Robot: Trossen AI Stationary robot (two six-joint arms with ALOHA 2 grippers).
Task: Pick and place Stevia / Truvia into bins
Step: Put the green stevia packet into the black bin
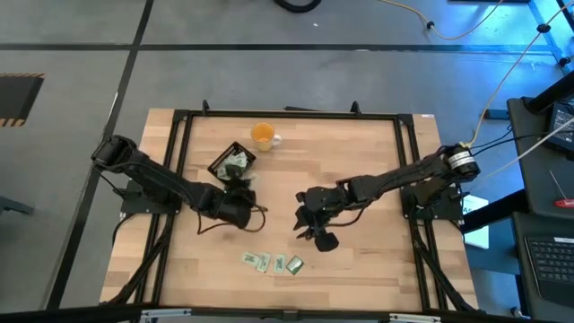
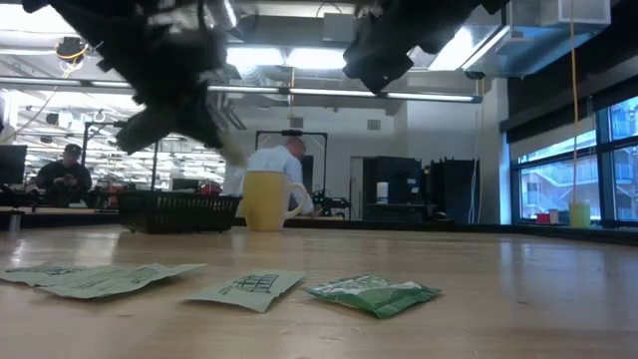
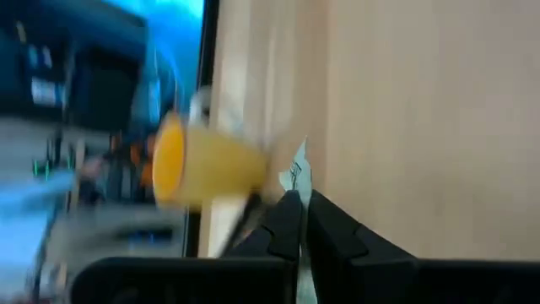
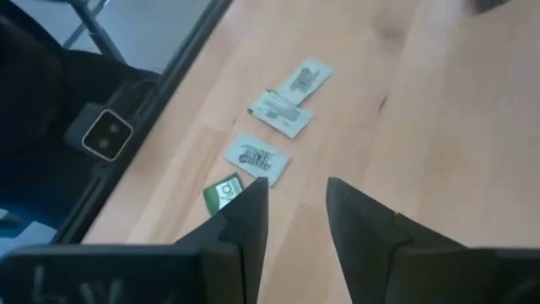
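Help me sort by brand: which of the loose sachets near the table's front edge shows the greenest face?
The sachet at the right end of the row, nearest the right gripper. Its face is mostly green; the other sachets look pale.

The left gripper (image 1: pixel 240 199) stands over the middle of the table (image 1: pixel 359 152), with the tray (image 1: pixel 232 162) just behind its jaws and the cup (image 1: pixel 262 136) behind the tray, near the far edge. A sachet (image 3: pixel 297 173) sticks out from between the fingers (image 3: pixel 285 226) of this gripper. More sachets lie inside the tray. The right gripper (image 1: pixel 309 222) stands to the right of the left one, apart from it. In front of the jaws of both grippers, nearer the front edge, four sachets (image 1: pixel 271 263) lie in a loose row on the table, close beside each other. The right gripper's jaws are above this row, not touching it.
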